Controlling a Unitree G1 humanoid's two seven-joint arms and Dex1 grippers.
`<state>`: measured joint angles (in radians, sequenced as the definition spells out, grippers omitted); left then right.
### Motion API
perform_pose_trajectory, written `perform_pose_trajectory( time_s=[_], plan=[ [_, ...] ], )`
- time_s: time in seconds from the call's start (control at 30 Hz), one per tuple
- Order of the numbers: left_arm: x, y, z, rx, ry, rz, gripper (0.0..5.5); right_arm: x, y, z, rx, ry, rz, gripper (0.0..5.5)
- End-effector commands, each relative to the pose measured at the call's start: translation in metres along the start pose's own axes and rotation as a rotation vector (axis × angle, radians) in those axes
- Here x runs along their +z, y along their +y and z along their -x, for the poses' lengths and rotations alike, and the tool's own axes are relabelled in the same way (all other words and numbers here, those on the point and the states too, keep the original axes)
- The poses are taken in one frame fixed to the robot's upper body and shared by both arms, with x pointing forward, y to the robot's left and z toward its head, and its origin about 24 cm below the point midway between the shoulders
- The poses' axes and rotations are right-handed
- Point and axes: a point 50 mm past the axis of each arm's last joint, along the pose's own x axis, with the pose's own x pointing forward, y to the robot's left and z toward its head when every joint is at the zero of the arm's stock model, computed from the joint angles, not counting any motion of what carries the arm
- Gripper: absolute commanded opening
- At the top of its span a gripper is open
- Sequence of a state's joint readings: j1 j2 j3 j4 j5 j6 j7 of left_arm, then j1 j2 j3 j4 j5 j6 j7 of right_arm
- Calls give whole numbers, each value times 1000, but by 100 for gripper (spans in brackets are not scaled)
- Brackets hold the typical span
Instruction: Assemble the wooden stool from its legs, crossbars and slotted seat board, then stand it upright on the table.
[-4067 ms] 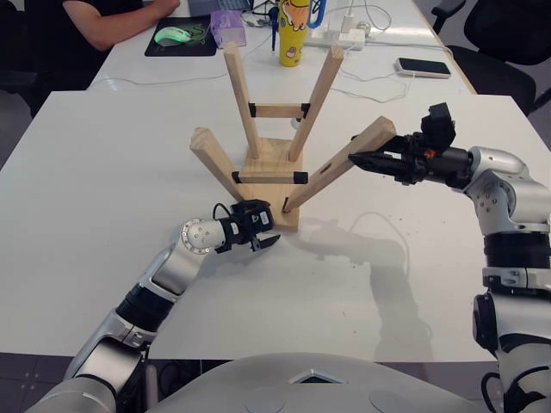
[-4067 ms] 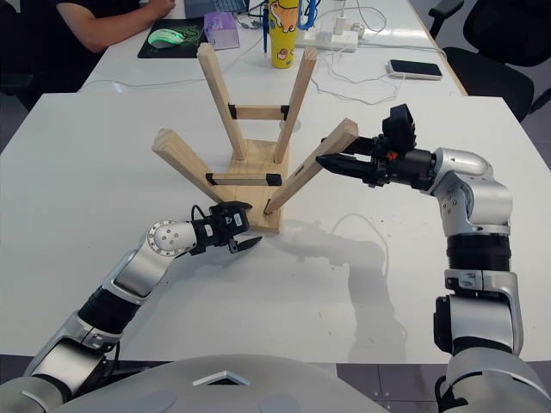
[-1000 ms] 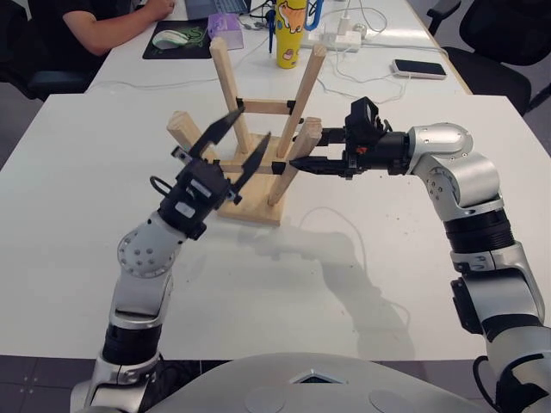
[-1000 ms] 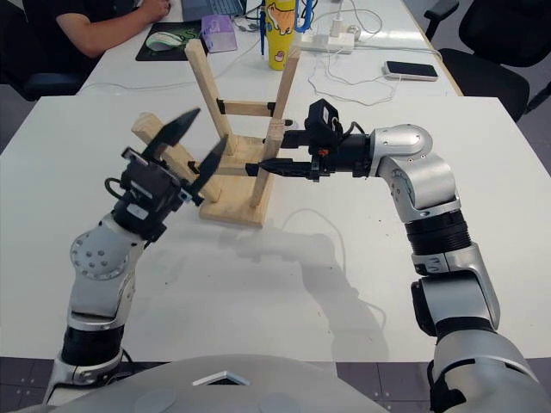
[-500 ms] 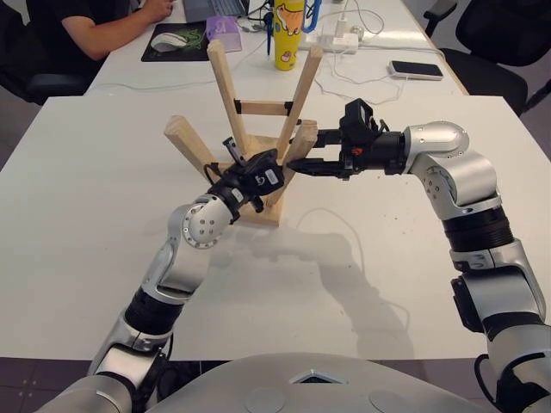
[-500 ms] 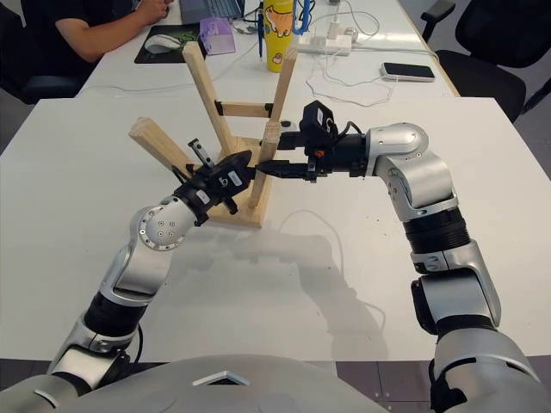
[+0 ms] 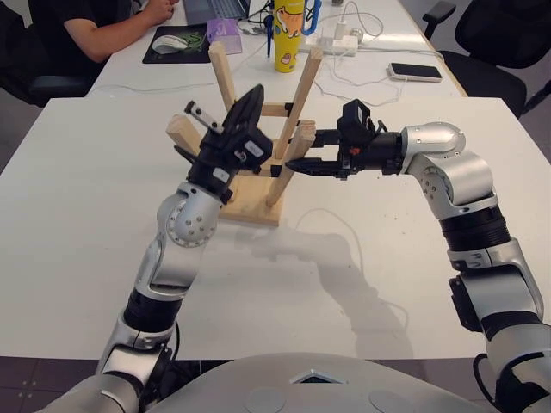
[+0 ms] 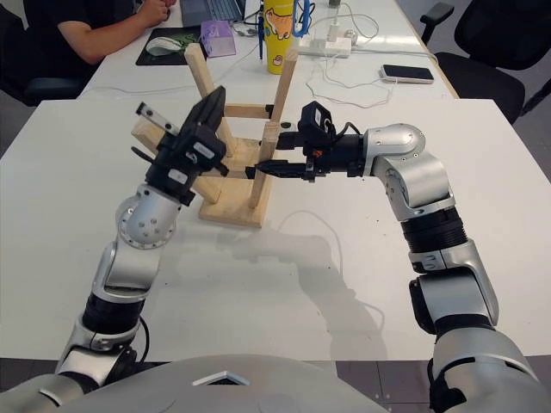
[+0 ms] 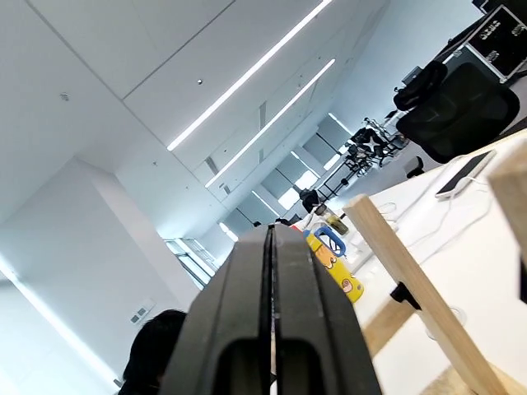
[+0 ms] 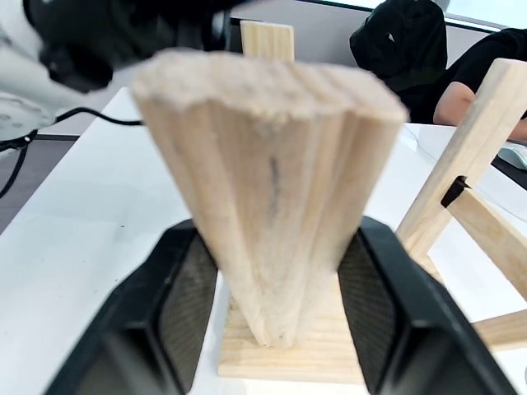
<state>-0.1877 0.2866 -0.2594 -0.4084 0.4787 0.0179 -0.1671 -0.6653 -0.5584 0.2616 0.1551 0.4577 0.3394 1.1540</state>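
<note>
right gripper (image 7: 297,160) clamped on one leg (image 10: 276,206) | left gripper (image 7: 251,101) pinched shut, empty, raised beside the legs | stool (image 7: 256,184) inverted, seat board (image 7: 248,208) on table (image 7: 370,258), crossbars (image 7: 275,109) fitted (assembly looks done) | remaining: stand it upright

Stool (image 7: 254,206) bare pale wood, matt; table (image 7: 344,284) smooth wht, semi-gloss.

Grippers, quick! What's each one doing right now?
Left gripper: jaws closed, empty.
Right gripper: jaws closed on a pale wooden stool leg.

Yellow cup (image 7: 290,26), phone (image 7: 416,72), mouse (image 7: 172,37)
</note>
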Motion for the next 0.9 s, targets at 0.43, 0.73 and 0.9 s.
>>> perform_pose_trajectory(
  time_s=[0.43, 0.73, 0.9],
  plan=[
    [-5, 84, 23, 365, -117, -80, 0, -64, 10, 0, -50, 186, -189, 207],
    [-93, 105, 49, 484, 339, 100, 0, -53, 7, 4, -16, 153, -188, 243],
    [-107, 85, 57, 423, 397, 155, 0, -31, -1, 5, -41, 52, -160, 317]
  ],
)
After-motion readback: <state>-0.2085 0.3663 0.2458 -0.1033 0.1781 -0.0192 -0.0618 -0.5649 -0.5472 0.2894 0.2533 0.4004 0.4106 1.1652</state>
